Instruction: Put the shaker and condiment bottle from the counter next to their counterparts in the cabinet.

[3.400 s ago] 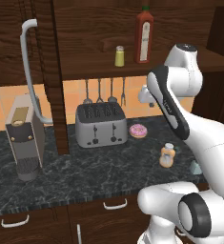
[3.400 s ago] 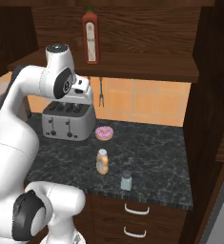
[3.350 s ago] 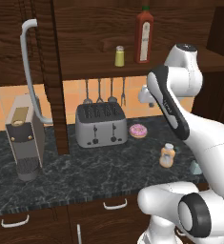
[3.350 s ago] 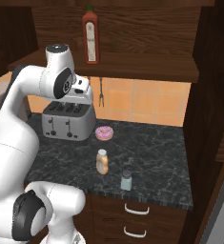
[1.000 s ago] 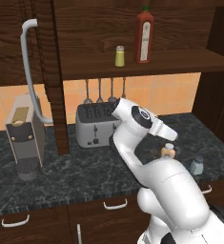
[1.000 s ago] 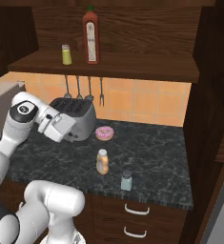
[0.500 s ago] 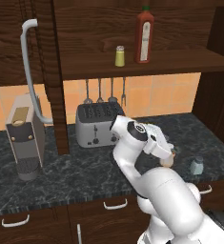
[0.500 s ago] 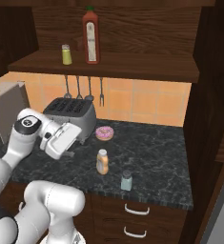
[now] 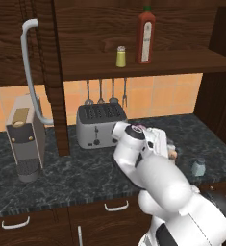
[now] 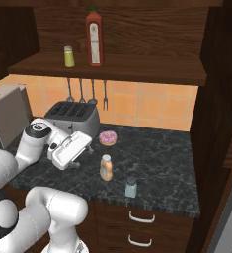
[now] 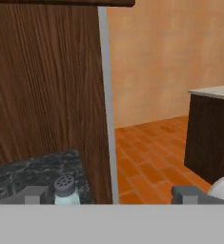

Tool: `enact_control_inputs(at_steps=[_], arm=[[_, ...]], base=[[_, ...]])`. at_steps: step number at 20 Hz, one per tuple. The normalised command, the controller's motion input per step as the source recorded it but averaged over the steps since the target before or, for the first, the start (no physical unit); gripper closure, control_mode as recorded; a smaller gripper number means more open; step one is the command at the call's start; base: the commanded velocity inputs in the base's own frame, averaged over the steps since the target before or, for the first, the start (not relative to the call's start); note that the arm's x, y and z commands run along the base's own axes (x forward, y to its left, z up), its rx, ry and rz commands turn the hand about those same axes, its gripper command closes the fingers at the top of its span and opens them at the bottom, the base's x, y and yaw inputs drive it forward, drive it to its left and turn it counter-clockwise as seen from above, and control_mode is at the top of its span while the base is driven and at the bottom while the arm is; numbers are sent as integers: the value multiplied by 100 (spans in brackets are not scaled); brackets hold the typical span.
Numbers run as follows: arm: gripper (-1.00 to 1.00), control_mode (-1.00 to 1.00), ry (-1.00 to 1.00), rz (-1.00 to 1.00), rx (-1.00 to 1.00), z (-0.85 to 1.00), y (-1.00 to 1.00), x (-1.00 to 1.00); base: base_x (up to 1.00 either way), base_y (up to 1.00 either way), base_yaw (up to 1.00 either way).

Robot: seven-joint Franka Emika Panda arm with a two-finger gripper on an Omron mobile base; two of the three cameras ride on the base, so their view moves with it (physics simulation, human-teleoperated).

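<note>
Counting near you on the worktop (image 10: 162, 153): one shaker (image 10: 131, 188), one condiment bottle (image 10: 106, 167) left of it. One yellow-green shaker (image 10: 68, 56) and one red bottle (image 10: 93, 36), label unreadable, stand on the cabinet shelf (image 10: 137, 71). Your fingers (image 11: 35, 194) are spread, holding nothing.

occluded: condiment bottle (image 9: 172, 153) mostly behind arm (left base view); cut off: shaker (image 11: 66, 189) base

On the counter (image 10: 162, 158), the condiment bottle (image 10: 105, 167) and shaker (image 10: 131, 187) stand near each other at the near edge, with open stone to their right. Far left, the toaster (image 10: 74, 117) and doughnut (image 10: 107, 138) crowd the wall. The cabinet (image 10: 152, 73) shelf lies open right of the red sauce bottle (image 10: 93, 37).
</note>
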Motion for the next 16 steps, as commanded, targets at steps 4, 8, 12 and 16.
enact_control_inputs(at_steps=[4, 8, 12, 16], arm=[[-100, -100, 10, 0, -3, -11, -7, 63], [-100, -100, 11, 0, 0, -37, -31, 48], [-100, -100, 3, 0, 0, -7, -23, 1], [-100, -100, 0, 0, 0, 0, -14, 0]], base=[[0, 0, 0], [0, 0, 0], [0, 0, 0], [0, 0, 0]])
